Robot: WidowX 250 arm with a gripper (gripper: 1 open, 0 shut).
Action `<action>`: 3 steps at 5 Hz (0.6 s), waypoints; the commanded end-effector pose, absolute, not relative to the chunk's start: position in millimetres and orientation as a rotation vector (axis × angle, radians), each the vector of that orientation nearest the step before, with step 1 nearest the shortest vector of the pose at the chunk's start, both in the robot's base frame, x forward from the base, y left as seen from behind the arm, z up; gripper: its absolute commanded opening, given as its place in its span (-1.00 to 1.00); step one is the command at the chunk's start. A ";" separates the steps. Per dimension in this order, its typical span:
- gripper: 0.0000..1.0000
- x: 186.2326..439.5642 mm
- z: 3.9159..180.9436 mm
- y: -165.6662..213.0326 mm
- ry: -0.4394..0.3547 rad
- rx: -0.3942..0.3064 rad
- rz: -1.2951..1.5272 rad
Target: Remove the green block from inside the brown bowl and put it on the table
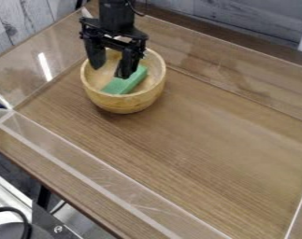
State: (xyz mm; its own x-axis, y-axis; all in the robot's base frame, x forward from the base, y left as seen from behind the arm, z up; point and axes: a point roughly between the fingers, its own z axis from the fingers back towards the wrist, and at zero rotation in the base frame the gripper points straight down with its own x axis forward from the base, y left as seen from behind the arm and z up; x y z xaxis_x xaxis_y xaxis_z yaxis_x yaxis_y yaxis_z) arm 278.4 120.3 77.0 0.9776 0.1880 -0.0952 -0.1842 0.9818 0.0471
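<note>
Bare wood-grain surface (179, 149) nearest, clear acrylic wall (65, 159) along its front edge, farther back the brown bowl (123, 89), green block (125, 80) lying tilted inside it, my hand (113, 65) above the bowl's far rim, fingers spread wide, pinching nothing

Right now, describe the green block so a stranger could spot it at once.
On the wood-grain table, look far left for the round brown bowl. The green block lies inside it, under the open gripper, the only bright green thing there.
</note>
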 end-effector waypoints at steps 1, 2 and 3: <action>1.00 291.0 84.0 128.3 0.055 0.065 0.182; 1.00 294.9 77.7 129.9 0.060 0.068 0.164; 1.00 302.1 85.6 120.8 0.081 0.062 0.147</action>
State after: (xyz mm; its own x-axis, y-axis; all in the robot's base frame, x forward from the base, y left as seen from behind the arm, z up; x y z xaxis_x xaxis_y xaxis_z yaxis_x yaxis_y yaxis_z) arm 291.7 118.7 69.2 0.9788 0.1535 -0.1354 -0.1474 0.9876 0.0540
